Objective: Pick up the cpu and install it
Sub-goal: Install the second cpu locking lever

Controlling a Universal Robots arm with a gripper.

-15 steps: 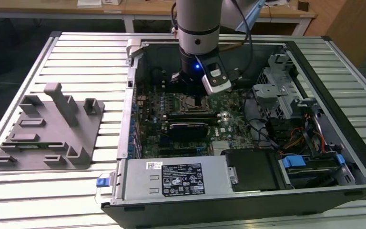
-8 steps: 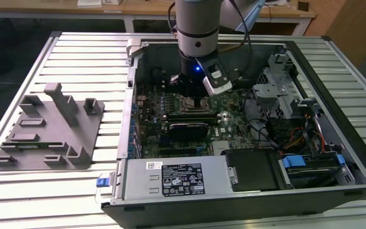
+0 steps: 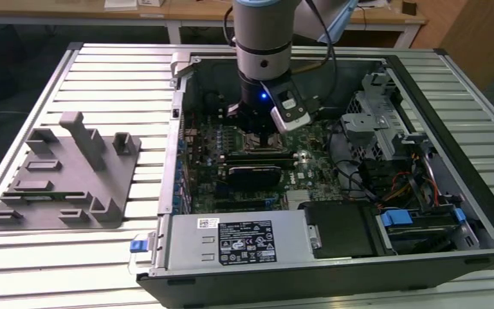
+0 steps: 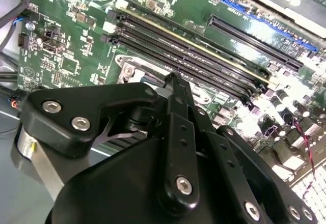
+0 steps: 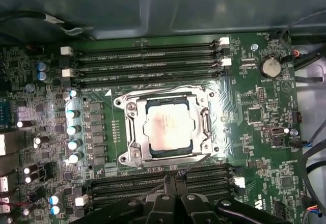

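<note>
In the first wrist view the gripper (image 5: 173,179) sits nearest, its black fingers (image 5: 175,183) pressed together at the tips with nothing between them. In the second wrist view the same gripper (image 4: 173,79) shows its linkage arms meeting at a point over the green board (image 4: 66,25). Just past the tips lie the lower memory slots (image 5: 163,180), and beyond them the cpu (image 5: 167,127) rests flat inside the metal-framed socket (image 5: 168,127), its pale silver top facing up. Farther on run the upper memory slots (image 5: 147,63), then the grey case wall (image 5: 153,5). In the exterior view the arm (image 3: 262,38) reaches down into the open computer case (image 3: 453,84), the gripper (image 3: 260,138) low over the board. On the exterior view's left a grey fixture (image 3: 67,174) sits on the slatted table (image 3: 101,71).
</note>
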